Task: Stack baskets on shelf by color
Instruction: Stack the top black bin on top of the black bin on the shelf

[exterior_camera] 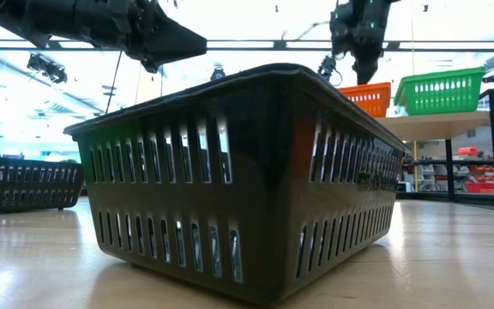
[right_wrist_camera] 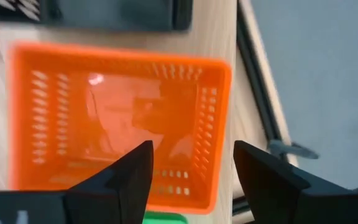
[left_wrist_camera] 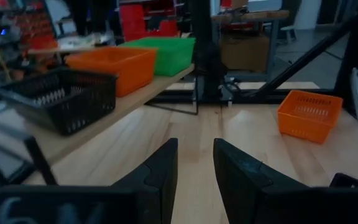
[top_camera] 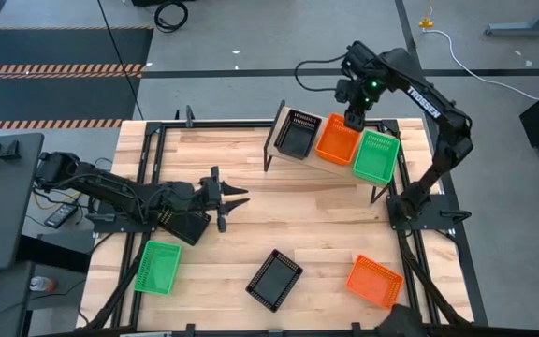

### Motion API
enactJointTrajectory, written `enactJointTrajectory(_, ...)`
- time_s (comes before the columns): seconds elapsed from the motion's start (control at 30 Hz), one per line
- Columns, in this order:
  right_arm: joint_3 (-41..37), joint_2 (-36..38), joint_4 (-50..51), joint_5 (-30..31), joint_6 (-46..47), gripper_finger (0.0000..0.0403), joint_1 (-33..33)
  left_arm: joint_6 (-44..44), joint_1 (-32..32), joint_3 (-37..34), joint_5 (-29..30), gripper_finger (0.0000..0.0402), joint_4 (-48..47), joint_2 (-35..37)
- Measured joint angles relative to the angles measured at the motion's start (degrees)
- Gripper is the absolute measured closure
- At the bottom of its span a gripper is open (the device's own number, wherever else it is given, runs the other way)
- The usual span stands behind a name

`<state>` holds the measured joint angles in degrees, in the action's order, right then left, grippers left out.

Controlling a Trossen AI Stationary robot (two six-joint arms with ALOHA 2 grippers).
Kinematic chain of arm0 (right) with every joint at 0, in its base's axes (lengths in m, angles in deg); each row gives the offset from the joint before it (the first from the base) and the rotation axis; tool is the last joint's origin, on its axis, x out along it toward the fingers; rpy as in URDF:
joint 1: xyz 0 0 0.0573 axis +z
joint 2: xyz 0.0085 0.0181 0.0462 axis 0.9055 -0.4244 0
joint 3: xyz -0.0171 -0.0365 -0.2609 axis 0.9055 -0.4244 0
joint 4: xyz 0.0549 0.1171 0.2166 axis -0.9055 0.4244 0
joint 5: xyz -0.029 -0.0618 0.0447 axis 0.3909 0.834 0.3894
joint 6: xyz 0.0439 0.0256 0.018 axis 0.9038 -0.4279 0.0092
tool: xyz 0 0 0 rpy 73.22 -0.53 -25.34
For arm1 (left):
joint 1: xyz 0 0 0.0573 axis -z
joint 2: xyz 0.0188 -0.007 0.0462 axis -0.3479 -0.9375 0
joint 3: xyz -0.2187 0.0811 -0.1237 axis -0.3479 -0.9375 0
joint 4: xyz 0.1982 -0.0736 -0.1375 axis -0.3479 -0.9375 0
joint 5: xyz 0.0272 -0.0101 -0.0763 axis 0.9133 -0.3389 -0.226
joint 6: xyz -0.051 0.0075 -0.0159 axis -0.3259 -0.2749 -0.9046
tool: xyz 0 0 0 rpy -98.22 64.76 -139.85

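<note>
The black basket [exterior_camera: 247, 180] nearest you lies by the tabletop's front edge. Your right gripper [top_camera: 356, 119], released, hovers over the shelf's [top_camera: 378, 185] orange basket [top_camera: 337, 139]; three shelved, four remain.

In your low view the black basket [exterior_camera: 247, 184] hides most of the table; the green basket [right_wrist_camera: 163, 218] is cut off in the right wrist view.

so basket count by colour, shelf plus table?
Orange: 2, one on the shelf, one on the table
Green: 2, shelf, table
Black: 3, one on the shelf, two on the table
Total: 7 visible
</note>
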<state>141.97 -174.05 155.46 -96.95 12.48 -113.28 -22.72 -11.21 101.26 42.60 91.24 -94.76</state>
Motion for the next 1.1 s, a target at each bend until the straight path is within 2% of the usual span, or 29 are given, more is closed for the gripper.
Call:
enactJointTrajectory(0.2, 3.49, 2.13, 0.33, -2.21, 8.56, 0.0173, 7.82, -6.53, -3.15, 0.0, 0.51, 0.0292, -8.02, 0.04)
enactJointTrajectory(0.37, 2.24, 2.21, -0.62, -0.24, 14.78, 0.0175, 17.99, -12.09, -5.36, 3.66, 0.52, 0.0292, -23.5, 0.04)
enactJointTrajectory(0.5, -1.92, 2.13, -4.82, 0.31, 16.92, 0.0176, 25.63, -18.18, -4.54, 7.94, 0.39, 0.0292, -37.81, 0.04)
enactJointTrajectory(0.73, -11.56, 2.15, -18.47, 0.48, 21.68, 0.0177, 36.17, -26.36, 0.27, 16.28, 0.39, 0.0292, -54.86, 0.04)
enactJointTrajectory(0.97, -24.27, 2.13, -30.9, 0.51, 21.61, 0.0177, 43.66, -43.84, 5.66, 24.93, 1.69, 0.0292, -74.27, 0.02)
enactJointTrajectory(1.1, -31.38, 2.13, -41.23, 0.89, 21.74, 0.0177, 46.43, -53.66, 8.54, 27.84, 1.85, 0.0292, -82.47, 0.0)
